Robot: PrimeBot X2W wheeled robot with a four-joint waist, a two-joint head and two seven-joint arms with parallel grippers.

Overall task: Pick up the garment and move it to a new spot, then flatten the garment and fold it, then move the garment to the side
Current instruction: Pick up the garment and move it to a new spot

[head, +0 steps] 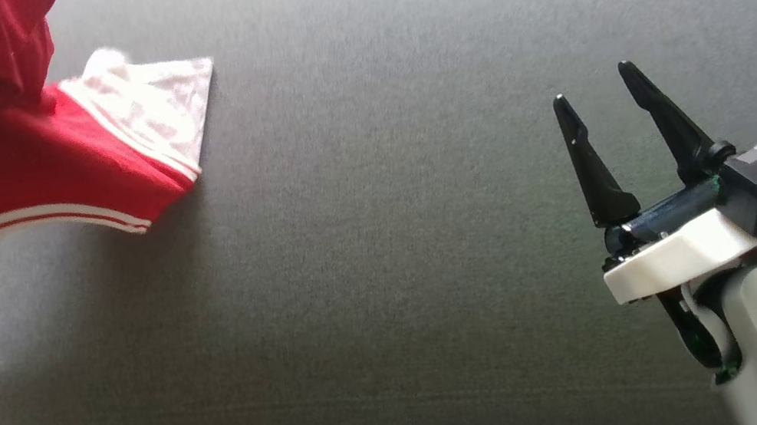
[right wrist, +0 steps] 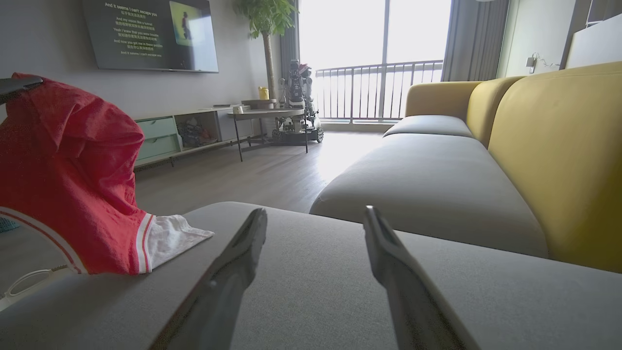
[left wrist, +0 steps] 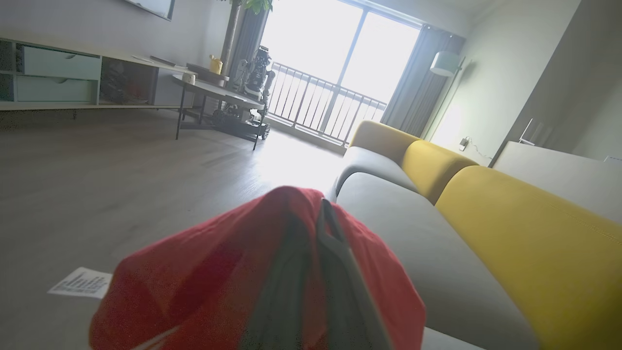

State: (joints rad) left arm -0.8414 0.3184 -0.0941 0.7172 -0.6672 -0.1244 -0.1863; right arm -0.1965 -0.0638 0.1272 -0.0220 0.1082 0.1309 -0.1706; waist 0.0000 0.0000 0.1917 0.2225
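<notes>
Progress looks early: the pick-up is under way, while the move, flattening, folding and setting aside are all left. Near right, the right gripper (head: 592, 83) hovers over the grey sofa (head: 420, 182) with jaws spread, holding nothing. Far left, the red garment (head: 67, 166) hangs from the left gripper (left wrist: 324, 214), which is clenched on a bunch of cloth; its white-trimmed hem trails on the seat. Beyond, a cabinet (right wrist: 158, 146) has shut drawers and open shelves, contents too small to tell.
</notes>
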